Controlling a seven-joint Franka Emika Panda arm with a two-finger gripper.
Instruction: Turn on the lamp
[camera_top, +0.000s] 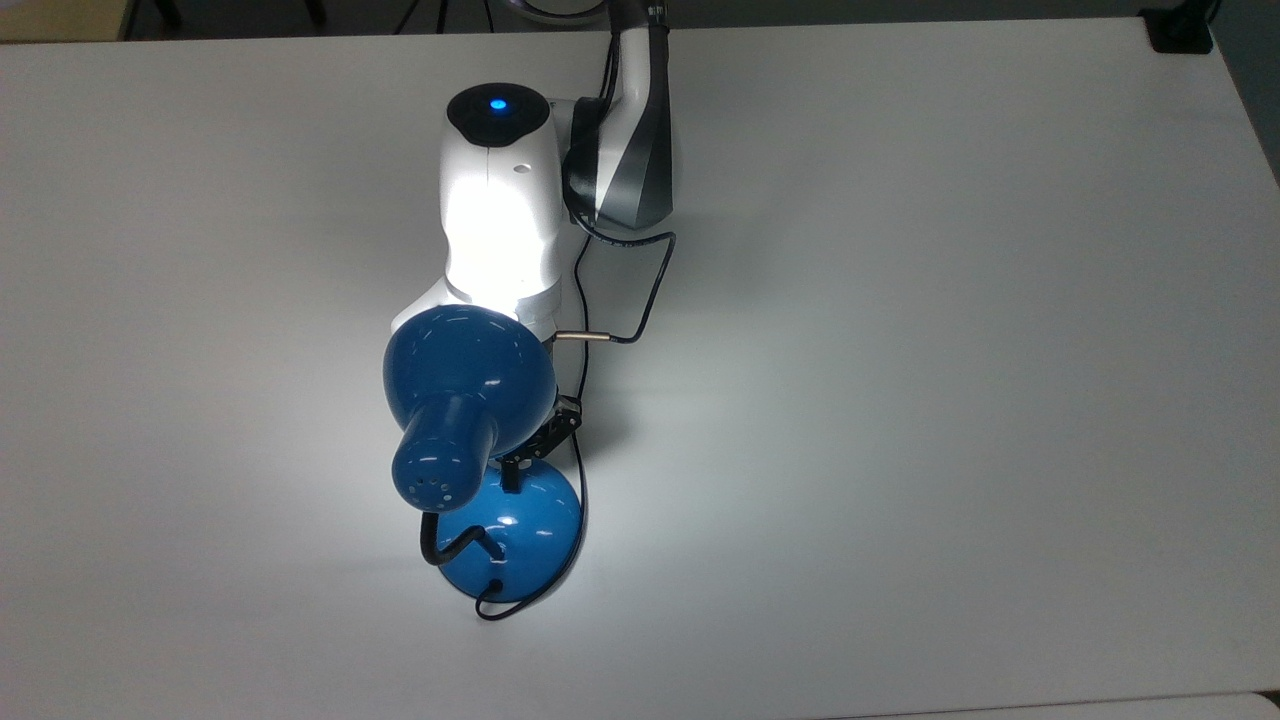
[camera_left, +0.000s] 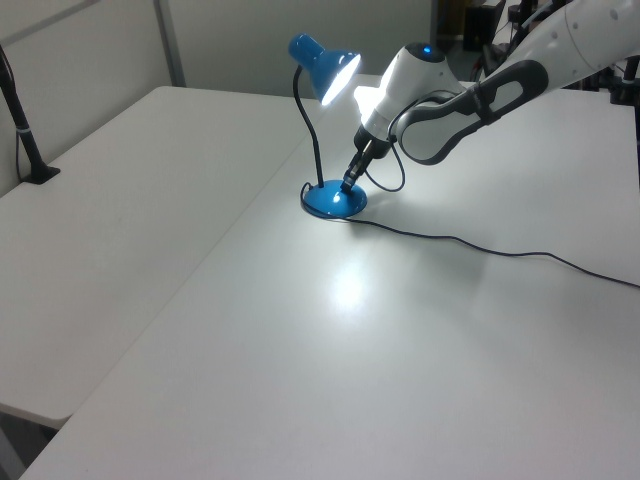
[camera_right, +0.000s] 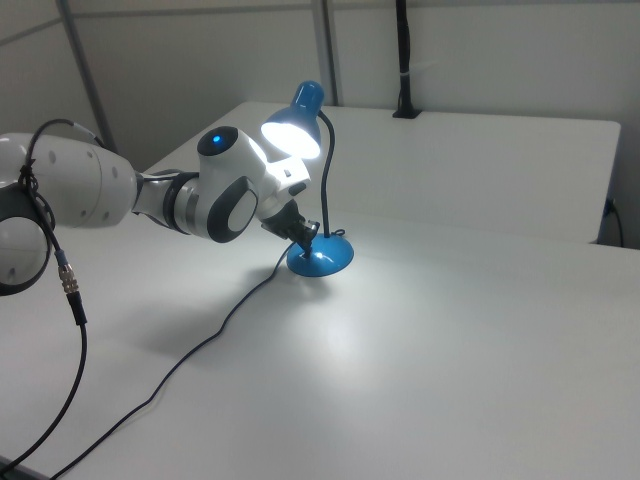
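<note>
The blue lamp stands mid-table and is lit: its shade (camera_top: 465, 385) hides part of the round base (camera_top: 528, 530). In the left view the shade (camera_left: 325, 62) glows above the base (camera_left: 330, 203) on a black gooseneck, and a bright patch lies on the table. The right view shows the glowing shade (camera_right: 298, 128) and base (camera_right: 325, 258). My gripper (camera_top: 512, 472) is shut and points down, its tip touching the top of the base, also seen as gripper (camera_left: 349, 182) and gripper (camera_right: 307, 234). Nothing is held.
The white table (camera_top: 900, 400) stretches wide around the lamp. The lamp's thin black cord (camera_left: 450, 240) trails across it toward the left view's right. A black clamp post (camera_left: 25, 140) stands at the left view's left table edge. A black block (camera_top: 1180, 30) sits at the top view's upper right corner.
</note>
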